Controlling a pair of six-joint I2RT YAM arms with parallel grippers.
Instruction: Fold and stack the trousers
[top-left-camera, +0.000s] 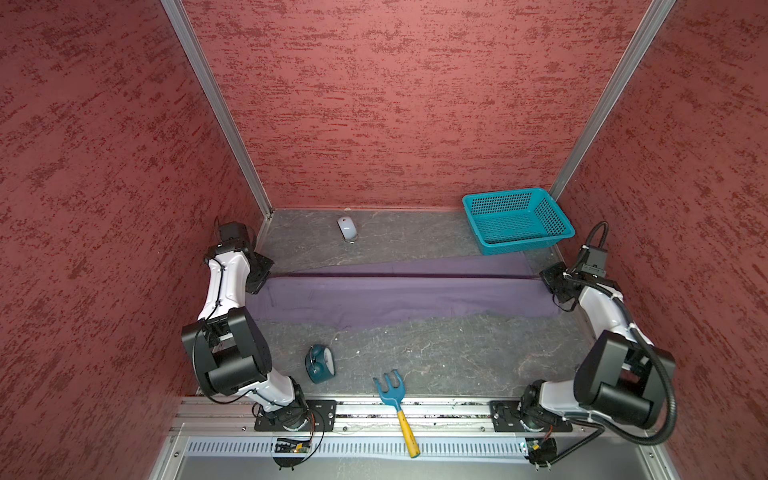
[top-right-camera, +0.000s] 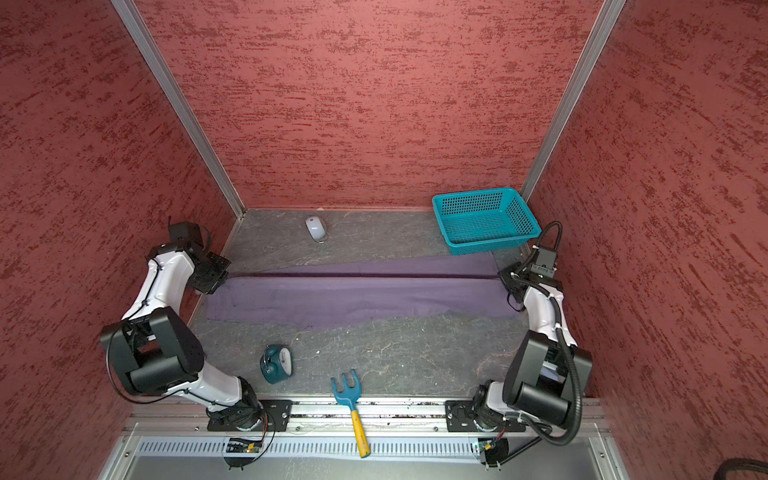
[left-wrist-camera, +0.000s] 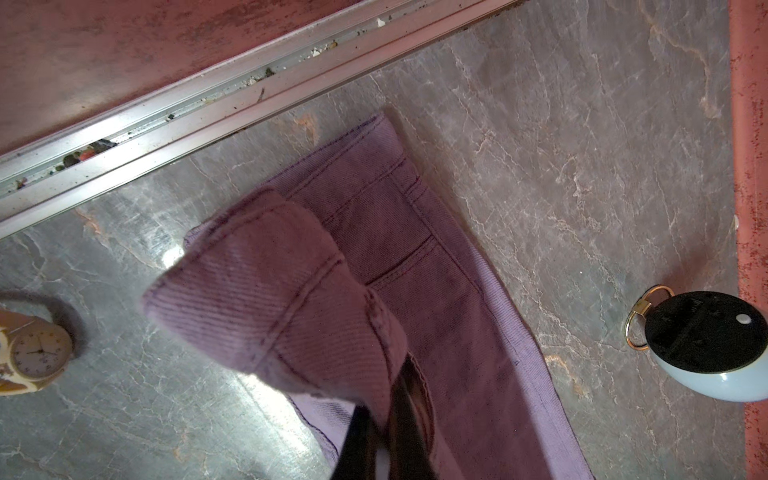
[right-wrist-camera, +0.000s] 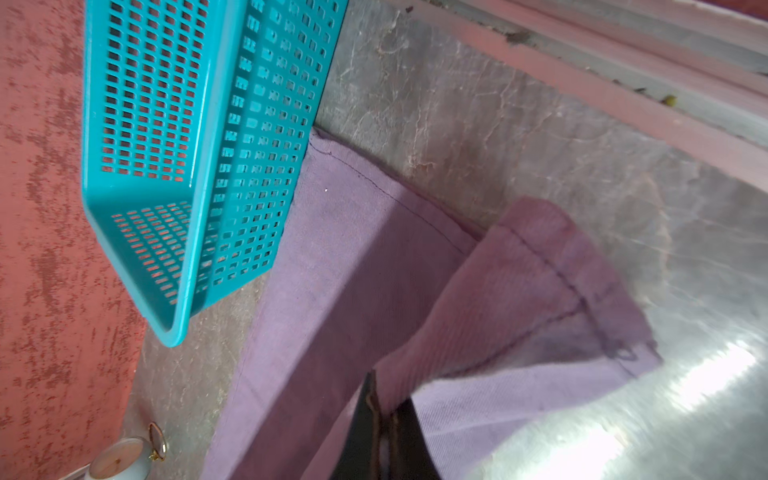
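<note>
The purple-grey trousers (top-left-camera: 395, 299) (top-right-camera: 353, 299) stretch lengthwise across the grey table from arm to arm. One leg lies flat toward the back. The other is lifted along a taut dark fold line. My left gripper (top-left-camera: 262, 275) (top-right-camera: 216, 276) (left-wrist-camera: 384, 419) is shut on the waistband end, which folds over the flat cloth (left-wrist-camera: 436, 270). At the far right, my right gripper (top-left-camera: 550, 284) (top-right-camera: 508, 286) (right-wrist-camera: 388, 411) is shut on a hem corner raised above the flat leg (right-wrist-camera: 332, 270).
A teal basket (top-left-camera: 517, 220) (top-right-camera: 484, 222) (right-wrist-camera: 199, 145) stands at the back right, its front edge on the trousers. A pale rounded object (top-left-camera: 347, 228) (top-right-camera: 316, 228) (left-wrist-camera: 702, 345) lies at the back. A teal clock (top-left-camera: 319, 363) (top-right-camera: 276, 365) and a blue rake (top-left-camera: 395, 399) (top-right-camera: 351, 401) lie in front.
</note>
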